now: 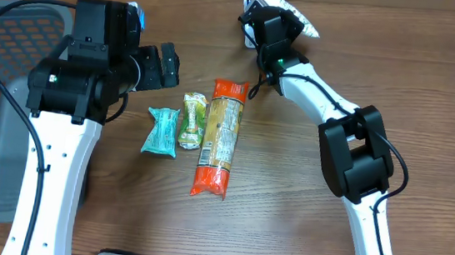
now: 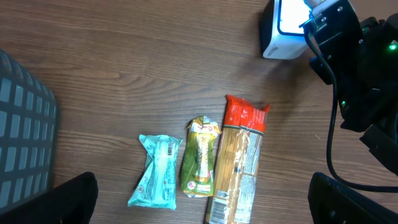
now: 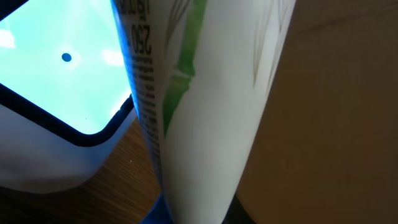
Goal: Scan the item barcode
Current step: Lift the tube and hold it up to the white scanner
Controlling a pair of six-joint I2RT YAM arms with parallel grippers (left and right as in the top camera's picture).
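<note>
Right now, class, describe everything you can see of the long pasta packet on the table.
The pasta packet is a long, clear plastic wrapper with orange-red ends, pale strands inside and a printed label. It lies flat on the wooden table, close beside a green packet; nothing holds it.

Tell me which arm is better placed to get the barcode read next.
Right. The right gripper is shut on the white pouch, with the pouch right beside the scanner and its lit window. The left gripper is open and empty, off to the side near the pasta pack.
</note>
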